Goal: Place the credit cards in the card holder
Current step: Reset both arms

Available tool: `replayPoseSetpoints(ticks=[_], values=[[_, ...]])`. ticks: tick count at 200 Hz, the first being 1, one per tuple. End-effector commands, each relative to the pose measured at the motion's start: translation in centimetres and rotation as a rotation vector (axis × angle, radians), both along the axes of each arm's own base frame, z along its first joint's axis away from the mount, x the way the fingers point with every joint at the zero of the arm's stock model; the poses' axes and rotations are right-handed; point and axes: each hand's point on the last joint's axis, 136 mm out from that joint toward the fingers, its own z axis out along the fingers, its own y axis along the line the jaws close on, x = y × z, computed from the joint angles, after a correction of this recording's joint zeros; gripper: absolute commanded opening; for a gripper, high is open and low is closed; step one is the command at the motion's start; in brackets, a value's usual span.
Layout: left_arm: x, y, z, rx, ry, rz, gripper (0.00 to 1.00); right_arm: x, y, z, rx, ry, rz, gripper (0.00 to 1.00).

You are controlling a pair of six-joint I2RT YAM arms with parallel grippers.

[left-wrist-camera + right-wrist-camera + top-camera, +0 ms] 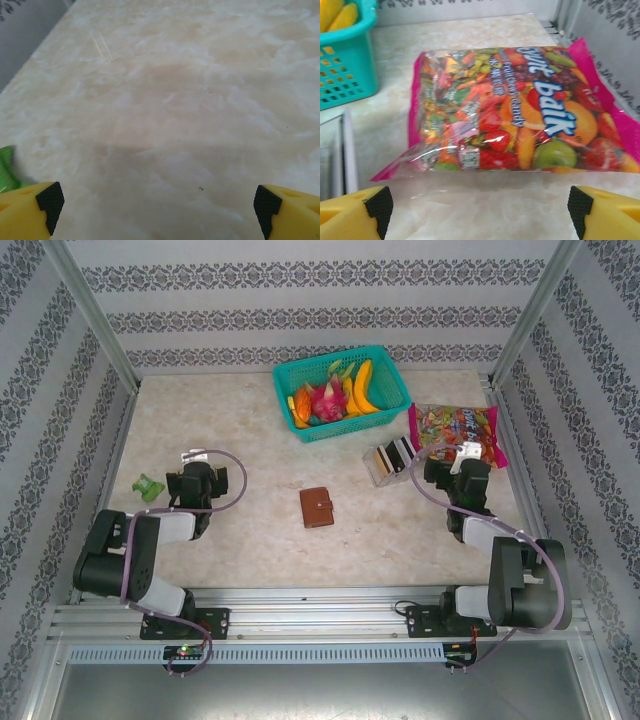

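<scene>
Credit cards (393, 453) stand in a clear box (375, 472) at nine o'clock of the wide-open right gripper (480, 207); the left gripper (160, 205), also wide, is farther.

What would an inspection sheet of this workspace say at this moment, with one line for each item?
Surface: pale marbled table, no spill seen.
Job's things: brown card holder closed, mid-table; credit cards upright in a clear box, apart from the holder.
Clutter: teal basket with fruit; candy bag; small green item beside the left arm.
Grippers: left gripper open over bare table; right gripper open, facing the candy bag.
Cables: purple cables loop along both arms.
Surroundings: patterned walls, metal frame posts.
</scene>
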Motion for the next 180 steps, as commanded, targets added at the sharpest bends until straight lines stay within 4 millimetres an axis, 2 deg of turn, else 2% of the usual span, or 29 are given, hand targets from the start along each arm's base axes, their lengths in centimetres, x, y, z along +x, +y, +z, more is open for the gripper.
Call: replayPoseSetpoints(ticks=[1, 4, 6, 10, 21, 26, 33, 47, 56, 57, 66, 180], values=[[2.0, -0.9, 2.4, -0.058, -0.135, -0.099, 1.0, 1.0, 0.8, 1.9, 0.075, -0.143, 0.023, 0.92], [1.8, -1.1, 2.2, -0.062, -0.14, -0.116, 1.0, 1.2, 0.9, 2.1, 0.074, -0.16, 0.029, 0.93], [1.6, -1.2, 2.0, -0.064, -0.14, -0.124, 1.0, 0.9, 1.1, 1.3, 0.075, -0.15, 0.039, 0.93], [1.3, -1.5, 1.6, -0.06, -0.154, -0.141, 0.99, 0.9, 1.5, 1.1, 0.072, -0.154, 0.063, 0.92], [1.1, -0.9, 2.2, -0.061, -0.226, -0.108, 1.0, 1.0, 3.0, 0.6, 0.04, -0.118, 0.132, 0.92], [1.2, -0.4, 2.4, -0.074, -0.21, -0.08, 1.0, 1.1, 3.0, 0.5, 0.016, -0.116, 0.112, 0.92], [1.3, 0.1, 1.6, -0.071, -0.158, -0.056, 1.0, 1.1, 3.2, -0.1, -0.004, -0.116, 0.105, 0.93], [1.4, -0.2, 1.7, -0.067, -0.158, -0.062, 1.0, 1.8, 2.9, -0.2, -0.038, -0.175, 0.051, 0.97], [1.5, -0.2, 1.8, -0.062, -0.173, -0.063, 1.0, 1.5, 2.4, -1.2, -0.038, -0.09, 0.022, 0.97], [1.5, -0.1, 1.8, -0.061, -0.173, -0.063, 1.0, 1.8, 2.3, -0.6, -0.038, -0.101, 0.018, 0.97], [1.4, -0.2, 1.7, -0.065, -0.159, -0.063, 1.0, 2.0, 2.2, -0.2, -0.055, -0.1, 0.0, 0.97], [1.6, -0.5, 1.7, -0.065, -0.162, -0.084, 1.0, 2.1, 2.7, -0.3, -0.099, -0.098, -0.006, 0.97]])
